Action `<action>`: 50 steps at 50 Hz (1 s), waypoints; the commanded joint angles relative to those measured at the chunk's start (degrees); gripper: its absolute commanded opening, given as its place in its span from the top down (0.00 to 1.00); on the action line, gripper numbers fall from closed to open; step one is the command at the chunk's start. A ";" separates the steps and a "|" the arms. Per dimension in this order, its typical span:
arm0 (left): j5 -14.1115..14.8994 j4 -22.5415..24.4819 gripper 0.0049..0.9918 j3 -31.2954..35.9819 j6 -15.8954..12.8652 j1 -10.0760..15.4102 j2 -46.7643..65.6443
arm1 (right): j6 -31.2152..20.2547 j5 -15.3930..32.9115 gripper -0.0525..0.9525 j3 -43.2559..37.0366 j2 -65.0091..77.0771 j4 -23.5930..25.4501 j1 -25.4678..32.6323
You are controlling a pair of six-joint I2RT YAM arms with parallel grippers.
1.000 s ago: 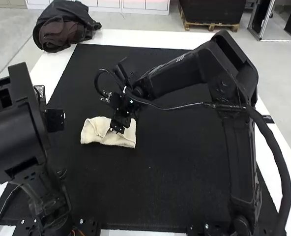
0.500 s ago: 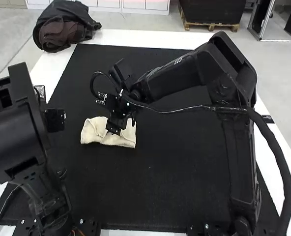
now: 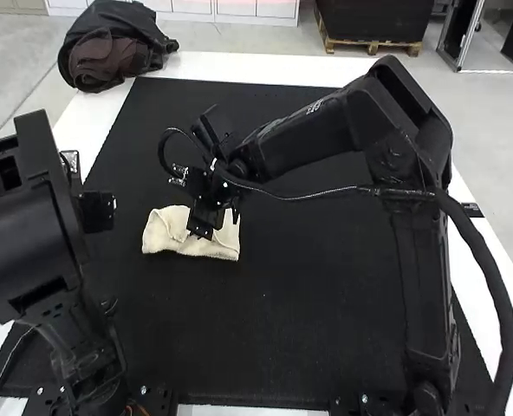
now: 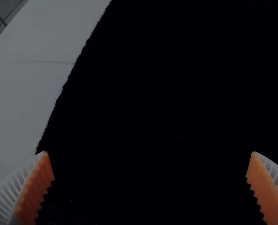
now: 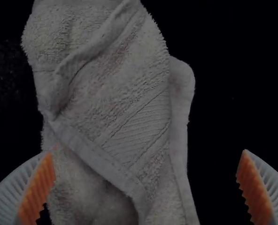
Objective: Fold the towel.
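Seeing right gripper (image 5: 147, 151) wide open, empty over towel (image 3: 183, 243) at mat's (image 3: 326, 303) 9 o'clock; left gripper (image 4: 149, 152) wide open, empty. Centre on edge, pinch every layer, lift low, fold slowly.

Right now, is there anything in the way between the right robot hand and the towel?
No, nothing visible stands between them. The open right gripper is right at the towel. The left gripper is off to one side, so it isn't in the way either.
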State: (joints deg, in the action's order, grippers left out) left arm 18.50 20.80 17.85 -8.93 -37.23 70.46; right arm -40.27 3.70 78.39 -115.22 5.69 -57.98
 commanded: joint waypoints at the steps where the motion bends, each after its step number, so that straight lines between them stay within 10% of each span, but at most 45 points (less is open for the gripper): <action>1: 1.01 0.12 0.03 0.96 0.58 -0.56 -1.20 | 0.63 0.07 0.07 -0.52 -0.09 -0.07 -0.82; 50: 1.63 -0.76 0.03 0.96 0.93 -0.56 -1.29 | 0.98 0.25 0.08 -2.80 -3.87 -7.36 -0.65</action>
State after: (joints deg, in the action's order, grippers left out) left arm 18.76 19.94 17.87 -8.49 -37.23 70.43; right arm -40.07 3.70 75.18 -118.89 -0.75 -58.06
